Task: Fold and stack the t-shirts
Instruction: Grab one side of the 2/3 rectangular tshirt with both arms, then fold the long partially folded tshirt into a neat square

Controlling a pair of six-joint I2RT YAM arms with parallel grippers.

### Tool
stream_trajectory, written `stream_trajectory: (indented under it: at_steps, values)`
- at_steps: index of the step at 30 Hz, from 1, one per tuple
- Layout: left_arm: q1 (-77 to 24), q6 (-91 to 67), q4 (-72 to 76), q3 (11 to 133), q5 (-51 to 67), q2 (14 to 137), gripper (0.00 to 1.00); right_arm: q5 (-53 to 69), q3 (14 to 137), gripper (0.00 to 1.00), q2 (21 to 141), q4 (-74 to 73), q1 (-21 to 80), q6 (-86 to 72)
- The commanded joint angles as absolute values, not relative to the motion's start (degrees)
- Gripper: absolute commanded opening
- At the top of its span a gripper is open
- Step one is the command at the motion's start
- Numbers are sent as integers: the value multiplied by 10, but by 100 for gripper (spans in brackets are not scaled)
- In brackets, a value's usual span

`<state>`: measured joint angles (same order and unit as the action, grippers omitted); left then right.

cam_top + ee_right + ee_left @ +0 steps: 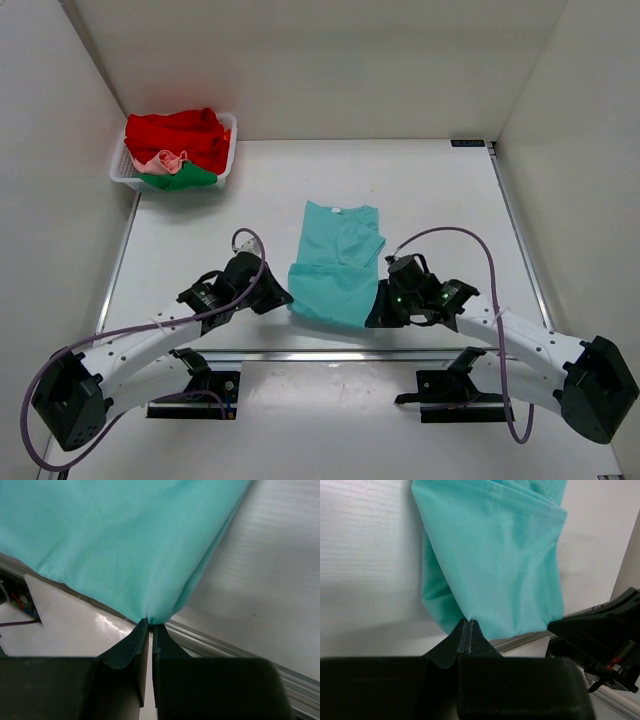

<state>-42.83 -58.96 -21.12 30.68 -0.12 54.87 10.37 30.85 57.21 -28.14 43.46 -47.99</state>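
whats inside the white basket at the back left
The basket holds a heap of bunched cloth: a red t-shirt on top, a pale pink t-shirt in the middle, a green t-shirt at the near edge. The heap covers the basket's floor, so anything beneath is hidden.

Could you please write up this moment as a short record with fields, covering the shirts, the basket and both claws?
shirt in work: teal t-shirt, looks folded lengthwise, spread on the table, collar far
left claw: shut on its near left corner
right claw: shut on its near right corner
basket: white, at the table's far left
in the basket: red t-shirt, pink t-shirt, green t-shirt, all bunched
folded stack: none in view
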Motion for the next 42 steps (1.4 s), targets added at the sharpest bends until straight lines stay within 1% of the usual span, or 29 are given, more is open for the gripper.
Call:
stream_trajectory:
  at_steps: [1,5,7,9,13,16,21,23,24,26,27,29,30,31,32,33,34,35,36,37,39,40,42]
  values:
    - [-409,-583,-241,336,10,537,0,134,362,0,565,-315,413,-464]
    - [-367,-545,-239,395,30,579,0,175,431,0,596,-338,349,-405]
    - [-347,-520,-242,442,43,607,0,170,488,0,631,-359,331,-381]
    - [-328,-512,-241,480,59,642,0,193,528,0,657,-373,293,-352]
    - [-281,-482,-216,557,78,704,0,211,601,0,723,-363,230,-316]
    - [-247,-464,-202,614,92,786,0,219,650,1,780,-354,181,-287]
    - [-214,-434,-185,721,111,921,0,229,727,0,885,-324,142,-268]
    - [-204,-425,-181,786,112,975,0,228,763,0,947,-316,127,-262]
    - [-199,-423,-184,806,117,1016,0,233,789,0,962,-313,121,-258]
    - [-191,-417,-198,890,123,1101,0,236,855,0,1032,-307,114,-249]
    - [-190,-417,-199,909,129,1120,0,230,870,0,1051,-310,110,-246]
    - [-178,-428,-198,987,132,1195,0,225,949,0,1125,-322,104,-243]
    - [-178,-435,-199,1031,132,1232,11,225,994,0,1167,-319,100,-242]
    - [-177,-433,-204,1054,135,1246,21,234,1011,0,1182,-311,99,-242]
    - [-170,-445,-220,1100,140,1278,29,244,1051,1,1213,-304,99,-241]
    - [-167,-447,-221,1137,140,1290,31,246,1069,10,1240,-302,91,-243]
    - [-163,-454,-224,1148,145,1307,38,241,1102,15,1253,-296,88,-245]
    - [-154,-462,-214,1158,151,1312,47,243,1128,24,1267,-296,91,-242]
    - [-149,-467,-200,1151,159,1309,51,230,1150,33,1279,-300,88,-242]
    - [-148,-466,-193,1140,163,1300,51,231,1156,37,1287,-297,83,-237]
    - [-138,-463,-159,1078,163,1265,53,223,1151,42,1278,-302,89,-231]
    - [-137,-458,-153,1061,163,1253,53,211,1144,47,1274,-290,91,-227]
    - [-128,-454,-134,992,161,1224,53,200,1087,51,1245,-273,94,-218]
